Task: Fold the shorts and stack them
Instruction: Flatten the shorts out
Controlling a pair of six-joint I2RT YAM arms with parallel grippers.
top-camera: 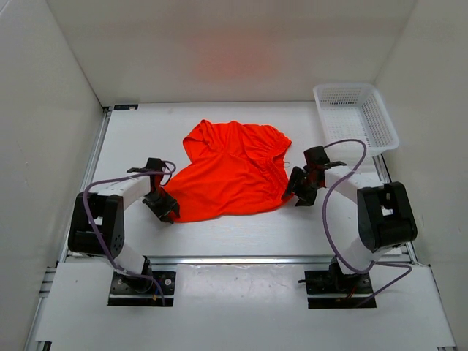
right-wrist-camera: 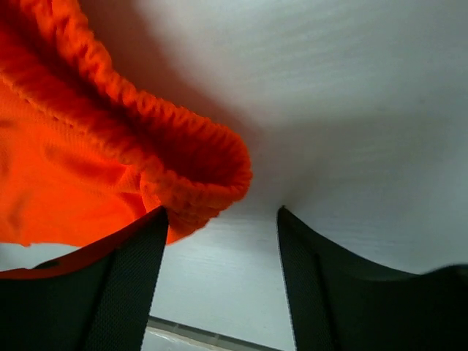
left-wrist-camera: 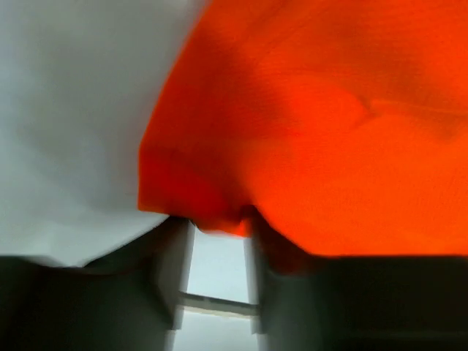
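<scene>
The bright orange shorts (top-camera: 232, 174) lie spread and rumpled in the middle of the table, with the gathered waistband toward the right. My left gripper (top-camera: 162, 205) is at their near left corner. In the left wrist view, which is blurred, the jaws (left-wrist-camera: 217, 223) stand apart with the table showing between them, and the orange hem (left-wrist-camera: 219, 219) lies right at the fingertips. My right gripper (top-camera: 298, 188) is at the shorts' right edge. In the right wrist view it (right-wrist-camera: 221, 212) is wide open, and the gathered waistband end (right-wrist-camera: 197, 183) lies against its left finger. No drawstring bow shows.
A white plastic mesh basket (top-camera: 356, 117) stands at the back right corner of the table. White walls enclose the table on the left, back and right. Both arms' cables loop beside their bases near the front edge.
</scene>
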